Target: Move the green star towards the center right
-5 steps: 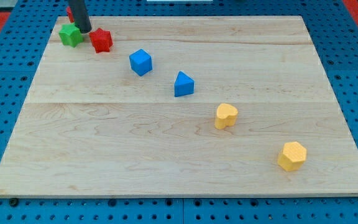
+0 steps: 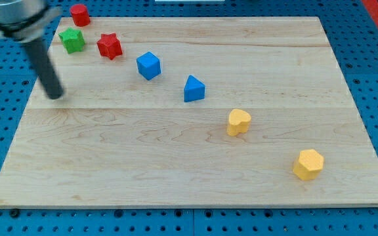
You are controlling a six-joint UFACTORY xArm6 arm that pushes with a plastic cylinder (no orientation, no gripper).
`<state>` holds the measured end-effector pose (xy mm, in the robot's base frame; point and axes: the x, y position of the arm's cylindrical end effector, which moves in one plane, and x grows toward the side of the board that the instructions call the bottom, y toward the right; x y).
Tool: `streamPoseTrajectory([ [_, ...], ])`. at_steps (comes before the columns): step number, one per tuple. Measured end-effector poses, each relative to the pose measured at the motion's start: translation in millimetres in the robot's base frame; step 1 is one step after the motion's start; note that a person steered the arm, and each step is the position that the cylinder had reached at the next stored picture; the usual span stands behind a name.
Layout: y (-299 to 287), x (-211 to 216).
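The green star [image 2: 72, 40] lies near the board's top left corner. A red star [image 2: 109, 46] sits just to its right, apart from it. A red cylinder [image 2: 79, 14] stands above it at the board's top edge. My tip [image 2: 56, 96] rests on the board below and slightly left of the green star, well apart from it and touching no block. The rod leans up toward the view's top left and looks blurred.
A blue cube [image 2: 148, 65] and a blue triangular block [image 2: 193, 89] lie in a diagonal toward the view's lower right. A yellow block [image 2: 239, 122] and a yellow hexagonal block [image 2: 308, 164] continue that line. The wooden board [image 2: 176, 170] lies on a blue pegboard.
My tip has moved from between the green star and the red star down and to the left. The red cylinder, hidden before, now shows. The blocks have barely shifted.
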<state>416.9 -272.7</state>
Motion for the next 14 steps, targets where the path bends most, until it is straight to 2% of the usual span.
streamPoseTrajectory([
  [1, -32, -16],
  [2, -30, -56],
  [3, -30, -70],
  [5, -10, -126],
  [7, 37, -160],
  [8, 75, -162],
  [9, 84, -176],
  [10, 61, -179],
  [11, 68, -196],
  [12, 101, -205],
  [13, 162, -202],
  [14, 194, -190],
])
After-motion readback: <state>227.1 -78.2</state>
